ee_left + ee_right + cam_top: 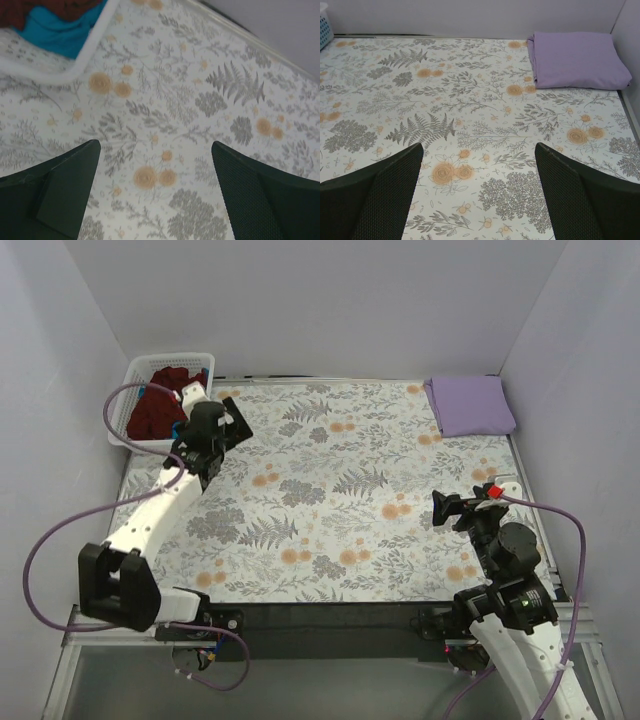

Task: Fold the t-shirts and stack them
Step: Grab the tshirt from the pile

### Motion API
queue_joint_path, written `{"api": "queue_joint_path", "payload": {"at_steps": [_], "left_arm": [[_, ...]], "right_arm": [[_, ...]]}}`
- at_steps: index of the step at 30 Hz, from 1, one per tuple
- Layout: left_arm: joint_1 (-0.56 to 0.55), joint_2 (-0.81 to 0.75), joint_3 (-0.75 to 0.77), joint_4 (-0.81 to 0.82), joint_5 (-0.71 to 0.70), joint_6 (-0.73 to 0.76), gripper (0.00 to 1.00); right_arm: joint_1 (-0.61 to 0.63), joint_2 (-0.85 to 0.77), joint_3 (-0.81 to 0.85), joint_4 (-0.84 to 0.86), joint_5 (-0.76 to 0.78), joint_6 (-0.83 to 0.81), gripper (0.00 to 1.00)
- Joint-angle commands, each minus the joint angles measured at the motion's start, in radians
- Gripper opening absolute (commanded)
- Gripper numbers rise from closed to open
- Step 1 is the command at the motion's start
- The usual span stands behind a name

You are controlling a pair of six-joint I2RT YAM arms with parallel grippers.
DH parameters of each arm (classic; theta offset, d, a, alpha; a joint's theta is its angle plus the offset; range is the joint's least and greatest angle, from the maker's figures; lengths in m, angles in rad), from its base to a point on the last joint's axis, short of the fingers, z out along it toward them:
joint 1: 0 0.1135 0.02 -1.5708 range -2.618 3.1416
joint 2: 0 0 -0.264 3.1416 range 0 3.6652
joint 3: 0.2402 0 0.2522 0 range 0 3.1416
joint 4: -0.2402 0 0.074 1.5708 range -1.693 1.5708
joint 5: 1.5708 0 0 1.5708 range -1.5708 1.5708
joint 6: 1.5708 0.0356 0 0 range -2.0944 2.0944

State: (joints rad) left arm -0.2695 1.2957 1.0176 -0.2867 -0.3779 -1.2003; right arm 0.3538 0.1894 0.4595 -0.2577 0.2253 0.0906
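Left gripper (230, 422) - jaws spread wide, nothing between them. It sits over the floral cloth (330, 500), just beside the near right corner of the white basket (170, 358) at the far left of the table. Left wrist view shows only cloth pattern between the 2 fingers (65, 185), with the basket rim at top left.

Right gripper (477, 147) - jaws also fully apart and empty, above the cloth on the near right side, pointing toward the far edge.

3 shirts, 2 locations:
- lavender t-shirt (577, 60): folded into a neat rectangle, lying flat on the cloth in the far right corner, close to the right wall. Well apart from both grippers.
- maroon t-shirt (160, 410): bunched up, unfolded, inside the basket and filling most of it.
- teal t-shirt (60, 30): in the same basket under the maroon 1; only patches show, 1 of them at the basket corner nearest the left gripper.

Neither gripper touches any shirt. Middle of the cloth shows only the fern and orange flower print.
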Motion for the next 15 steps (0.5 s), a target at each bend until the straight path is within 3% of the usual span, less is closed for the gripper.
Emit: {"api": "queue_joint_path", "payload": {"at_steps": [1, 9, 15], "left_arm": [[0.096, 0.137, 0.206, 0.029, -0.078, 0.050, 0.93], [0.268, 0.554, 0.574, 0.041, -0.104, 0.038, 0.89], [0.372, 0.815, 0.785, 0.044, -0.023, -0.034, 0.86]], "right_arm": [[0.014, -0.021, -0.008, 0.063, 0.005, -0.019, 0.98], [0.025, -0.016, -0.016, 0.067, 0.003, -0.023, 0.98], [0.027, 0.013, -0.018, 0.067, -0.004, -0.026, 0.98]]}}
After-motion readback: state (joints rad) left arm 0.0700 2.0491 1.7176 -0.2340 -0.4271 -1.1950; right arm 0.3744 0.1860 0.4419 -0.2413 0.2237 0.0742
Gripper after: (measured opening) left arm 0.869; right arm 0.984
